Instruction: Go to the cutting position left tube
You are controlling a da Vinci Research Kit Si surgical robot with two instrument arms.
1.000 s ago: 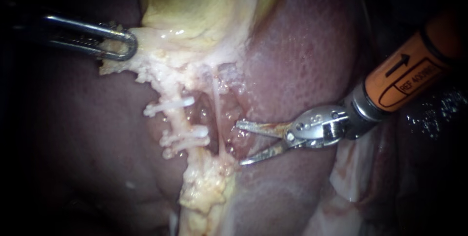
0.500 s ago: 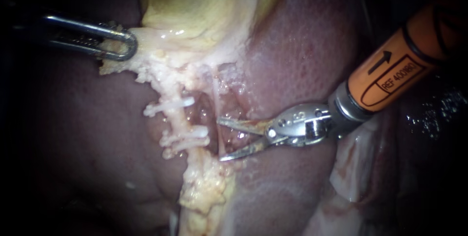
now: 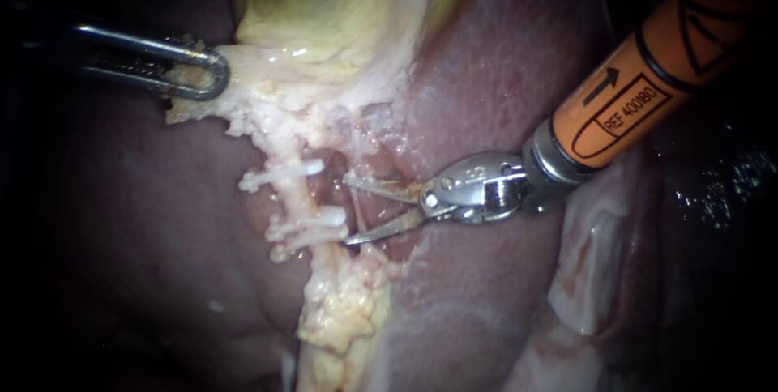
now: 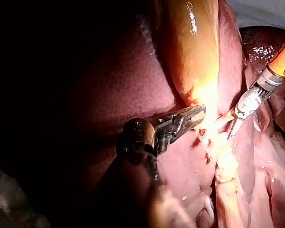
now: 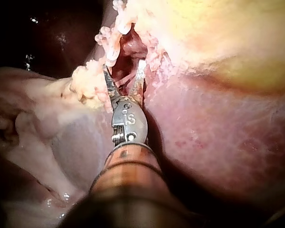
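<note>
My right instrument [image 3: 350,208] comes in from the upper right on an orange shaft, its two thin blades open. A thin pale tube [image 3: 356,202] runs between the blades. Their tips stop just short of the left tube [image 3: 298,198], a fatty strand that carries two white clips [image 3: 285,174] [image 3: 314,227]. In the right wrist view the open blades [image 5: 124,76] reach into the hollow beside the fatty strand [image 5: 88,83]. My left instrument [image 3: 198,74] holds the pale tissue at the gallbladder's [image 3: 340,3] lower edge, jaws shut on it, as its own view also shows [image 4: 192,116].
Liver [image 3: 502,76] lies to the right of the hollow and darker liver [image 3: 146,222] to its left. Yellow fat [image 3: 340,311] hangs below the clips. Pale folded tissue [image 3: 592,262] lies under the right shaft.
My right instrument has moved left and slightly up, its blades still open, so that they now straddle the thin tube and near the clipped one. The left instrument has stayed still.
</note>
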